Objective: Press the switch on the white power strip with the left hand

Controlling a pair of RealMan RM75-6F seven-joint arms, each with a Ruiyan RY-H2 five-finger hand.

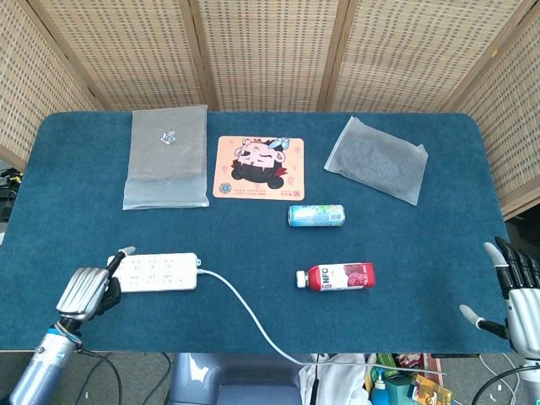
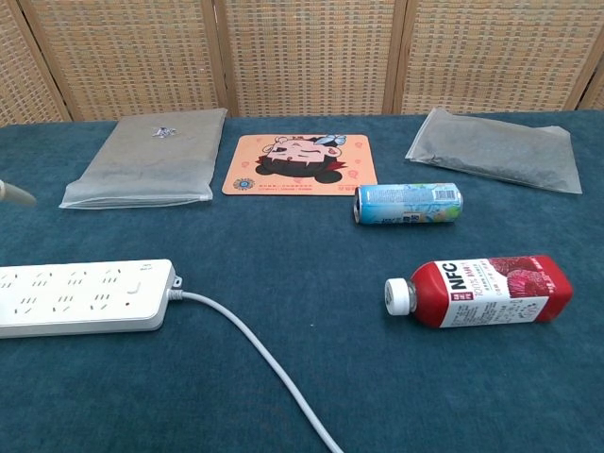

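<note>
The white power strip (image 1: 152,272) lies flat near the table's front left, its cable leaving the right end. In the chest view the power strip (image 2: 85,297) shows a small switch (image 2: 136,287) near that cable end. My left hand (image 1: 88,290) hovers at the strip's left end, knuckles up and most fingers curled in. One finger reaches out over the strip's far left corner, and only its tip (image 2: 15,194) shows in the chest view. The hand holds nothing and is well left of the switch. My right hand (image 1: 515,293) is open at the table's right front edge, fingers spread.
A white cable (image 1: 245,314) runs from the strip off the front edge. A red juice bottle (image 1: 336,277) and a blue can (image 1: 316,216) lie at mid-table. A cartoon mouse pad (image 1: 258,167) and two plastic bags (image 1: 167,156) (image 1: 376,159) lie further back.
</note>
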